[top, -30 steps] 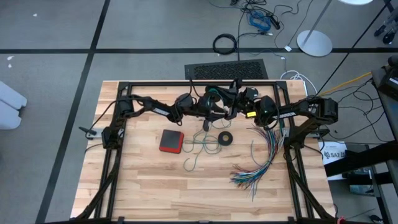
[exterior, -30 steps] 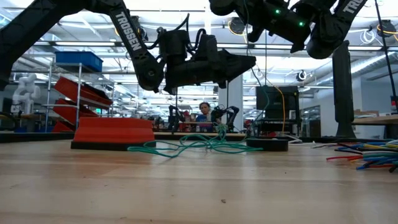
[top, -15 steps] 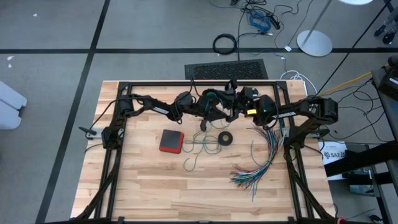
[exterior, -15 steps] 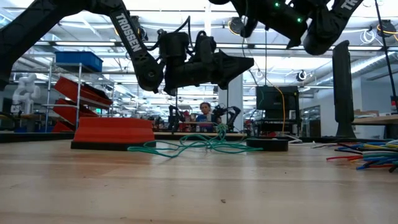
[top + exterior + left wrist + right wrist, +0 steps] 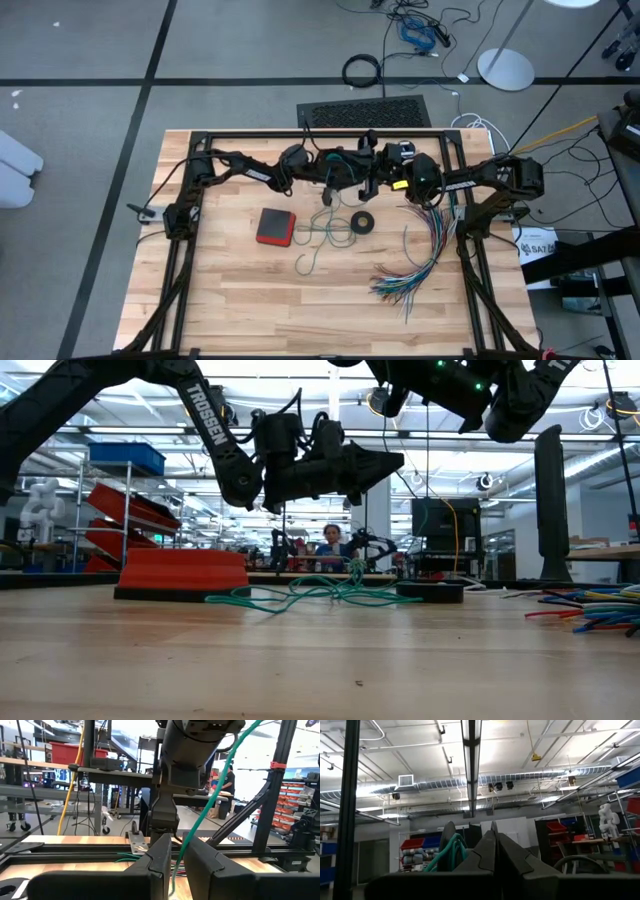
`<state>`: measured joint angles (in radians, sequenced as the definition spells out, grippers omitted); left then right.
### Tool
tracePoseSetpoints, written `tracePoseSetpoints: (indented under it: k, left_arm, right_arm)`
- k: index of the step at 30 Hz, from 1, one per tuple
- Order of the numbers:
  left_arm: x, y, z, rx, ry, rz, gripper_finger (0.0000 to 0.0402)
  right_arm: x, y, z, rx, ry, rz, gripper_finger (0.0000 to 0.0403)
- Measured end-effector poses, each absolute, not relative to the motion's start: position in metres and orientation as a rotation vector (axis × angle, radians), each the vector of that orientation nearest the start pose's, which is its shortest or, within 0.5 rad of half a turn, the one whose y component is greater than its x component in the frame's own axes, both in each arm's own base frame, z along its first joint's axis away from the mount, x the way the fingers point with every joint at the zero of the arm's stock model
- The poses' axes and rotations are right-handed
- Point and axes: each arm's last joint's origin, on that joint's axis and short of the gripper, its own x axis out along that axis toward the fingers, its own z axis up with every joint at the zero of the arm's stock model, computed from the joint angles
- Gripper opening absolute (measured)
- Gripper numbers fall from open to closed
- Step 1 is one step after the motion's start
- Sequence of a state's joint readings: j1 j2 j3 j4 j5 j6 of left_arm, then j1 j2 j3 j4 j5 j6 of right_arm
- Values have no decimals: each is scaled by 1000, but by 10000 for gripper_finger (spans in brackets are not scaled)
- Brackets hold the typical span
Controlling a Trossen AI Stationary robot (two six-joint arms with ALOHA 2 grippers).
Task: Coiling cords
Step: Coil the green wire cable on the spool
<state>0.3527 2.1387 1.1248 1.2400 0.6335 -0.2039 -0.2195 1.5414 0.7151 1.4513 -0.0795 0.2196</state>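
**Kid:** The green cord (image 5: pixel 318 232), where is it?

**Helper:** Most of it lies in a loose, loopy pile on the wooden table (image 5: pixel 230 290), down below the two grippers. One end goes up from the pile to the grippers, which hang in the air near the back of the table.

**Kid:** Who is holding it?

**Helper:** The left gripper (image 5: pixel 172 857) has its two fingers almost together, with just a thin gap. The green cord runs right through that gap, so it looks pinched there. Past those fingers the cord climbs up to the right gripper (image 5: pixel 492 840). That one is squeezed tight. Green loops sit just beside its fingers, so some cord looks wound there already. I can't see for sure that its tips have hold of the cord.

**Kid:** What else is close by?

**Helper:** Under the grippers, next to the pile, there is a small black ring (image 5: pixel 362 222) and a red box (image 5: pixel 275 226). Further off, on the right gripper's side, is a fan of colored wires (image 5: pixel 418 262). A white cord is on the floor, just past the back right corner of the table.

**Kid:** How do they do it well?

**Helper:** I think the left one should let the cord slide gently, not yank. Keep it a bit tight, so each new loop lies next to the last. Go slow, or the pile may knot or drag the ring along.
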Motion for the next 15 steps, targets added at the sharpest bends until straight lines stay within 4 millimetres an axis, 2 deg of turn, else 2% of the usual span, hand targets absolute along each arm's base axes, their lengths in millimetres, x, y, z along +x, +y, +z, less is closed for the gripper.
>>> tracePoseSetpoints:
  k: [15]
  left_arm:
    - [405, 143, 170, -103, -159, -368, 53]
  right_arm:
    - [295, -64, 283, 103, -618, -75, 0]
